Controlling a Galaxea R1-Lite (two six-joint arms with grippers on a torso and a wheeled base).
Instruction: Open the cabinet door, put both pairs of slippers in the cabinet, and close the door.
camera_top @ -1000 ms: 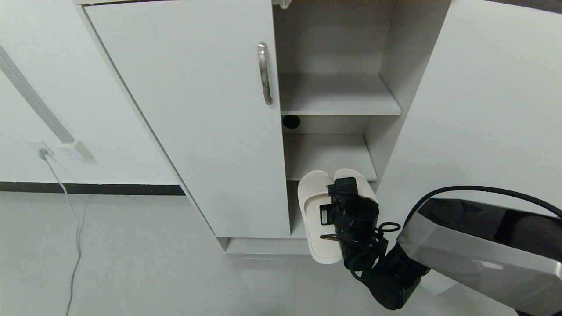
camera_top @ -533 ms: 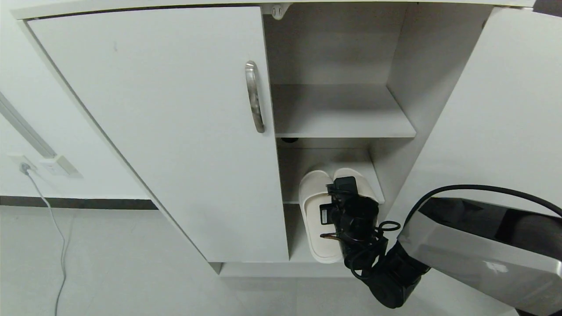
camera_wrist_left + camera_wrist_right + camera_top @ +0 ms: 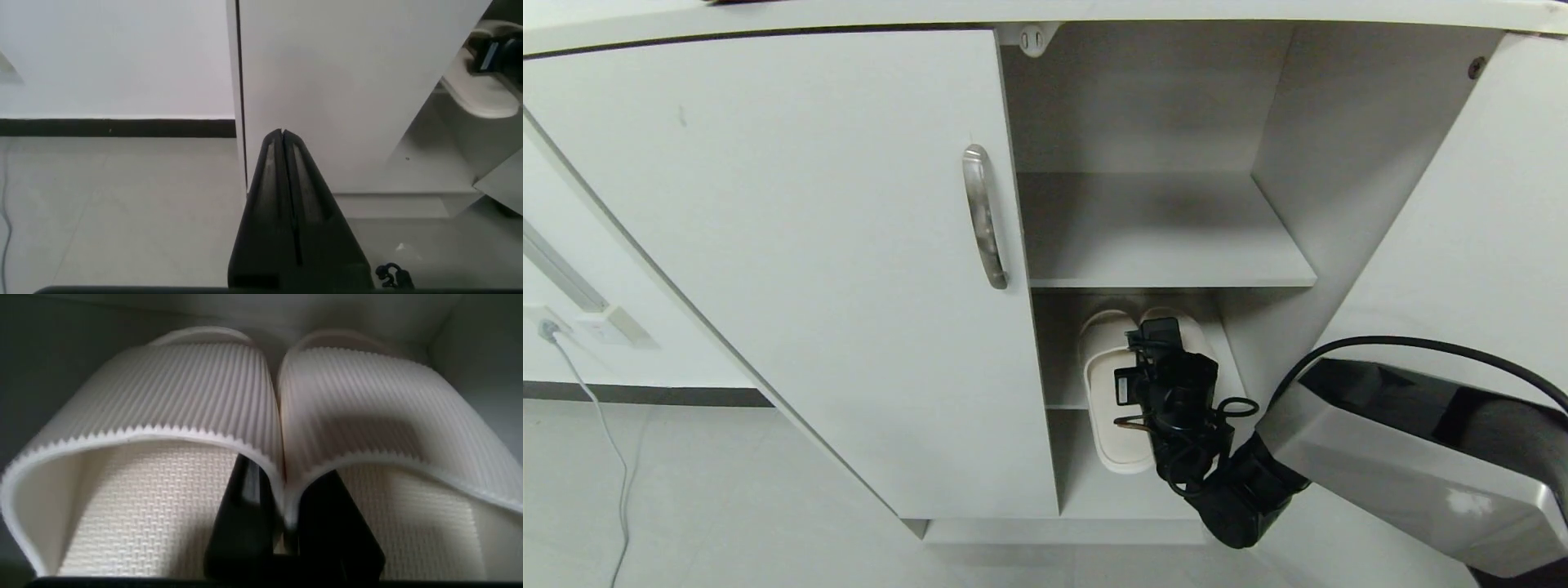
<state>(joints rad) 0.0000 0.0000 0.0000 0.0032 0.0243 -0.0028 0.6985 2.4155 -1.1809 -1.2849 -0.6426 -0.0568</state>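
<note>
The right claw (image 3: 1150,353) is clamping the inner edges of the white slippers (image 3: 1104,408), holding the pair inside the cabinet (image 3: 1339,139) just beneath its upper shelf (image 3: 1160,237) (toes pointing inward). The left claw (image 3: 282,155), fingers pressed together, is hanging low before the cabinet's closed door (image 3: 792,245).
</note>
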